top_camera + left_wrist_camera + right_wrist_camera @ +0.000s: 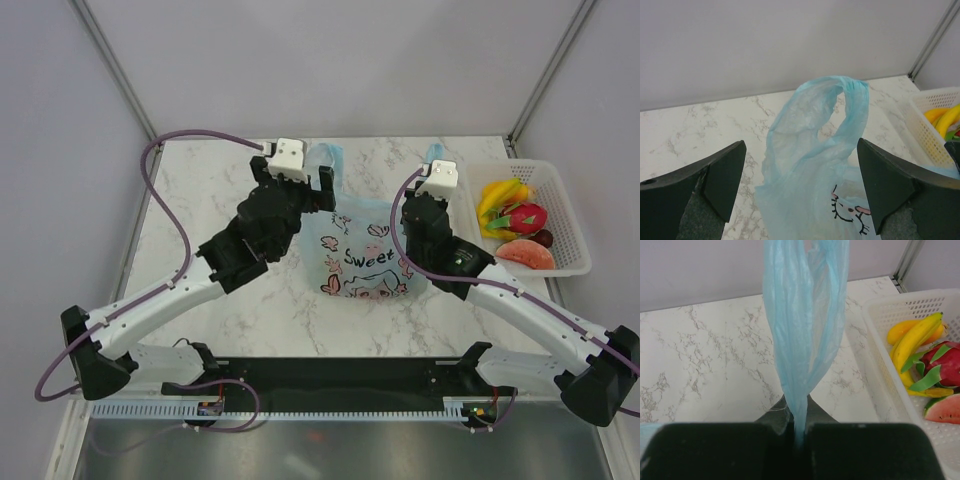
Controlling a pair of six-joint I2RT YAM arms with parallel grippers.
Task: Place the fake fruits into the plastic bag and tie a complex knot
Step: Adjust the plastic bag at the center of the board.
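Thin, crinkly light-blue plastic bag (358,250) mid-surface, one twisted handle loop (800,315) clenched in right hand (799,430), other loop (840,110) upright between wide fingers (705,185) of released left hand (801,150); glossy fake fruits (515,222) in white mesh basket (572,215) at right edge.

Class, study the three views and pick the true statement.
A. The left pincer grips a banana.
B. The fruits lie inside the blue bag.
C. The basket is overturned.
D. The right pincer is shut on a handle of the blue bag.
D: the right pincer is shut on a handle of the plastic bag; the left pincer stands open and the fake fruits lie in the basket.
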